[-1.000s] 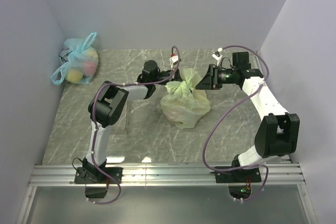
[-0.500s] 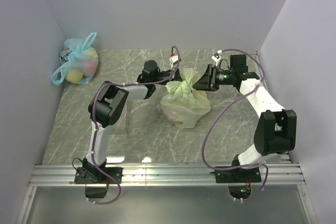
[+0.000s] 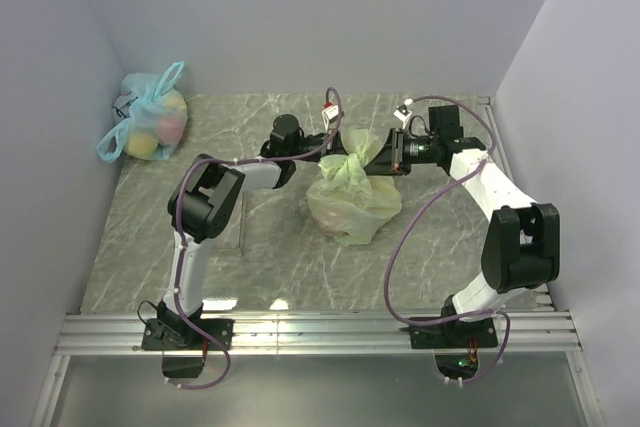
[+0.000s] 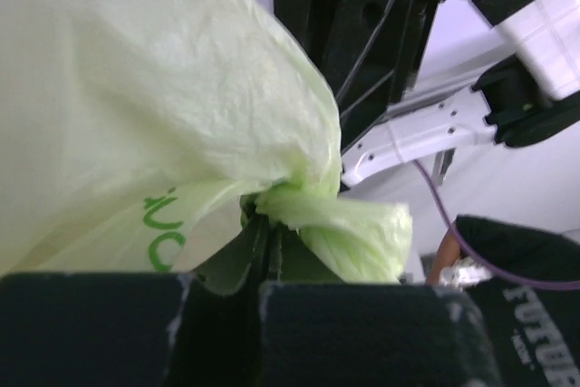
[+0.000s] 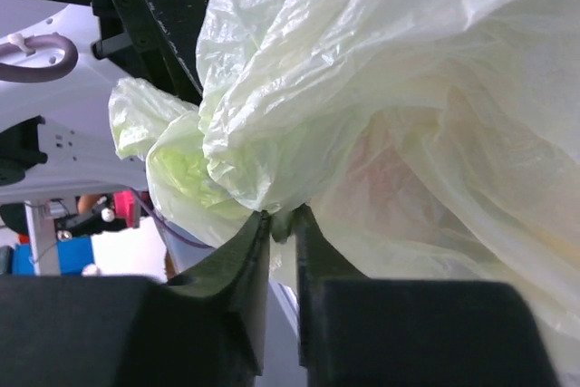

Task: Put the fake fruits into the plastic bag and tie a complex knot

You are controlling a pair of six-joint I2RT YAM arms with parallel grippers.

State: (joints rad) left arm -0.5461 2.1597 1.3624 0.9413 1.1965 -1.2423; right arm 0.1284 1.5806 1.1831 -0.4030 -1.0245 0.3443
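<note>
One plastic bag [image 3: 352, 205], neck pinched by left fingers [image 4: 231, 265], right fingers [image 5: 237, 258]

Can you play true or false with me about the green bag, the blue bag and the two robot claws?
1. The plastic bag sits on the table between the two arms. True.
2. The left gripper is wide open and touches nothing. False: its fingers are pinched shut on a twisted bit of the plastic bag's top.
3. The light blue bag lies in the far left corner, away from both arms. True.
4. The right gripper is grabbing the light blue bag. False: it pinches crinkly plastic at the top of the plastic bag.
5. The plastic bag's top is bunched together. True.
</note>
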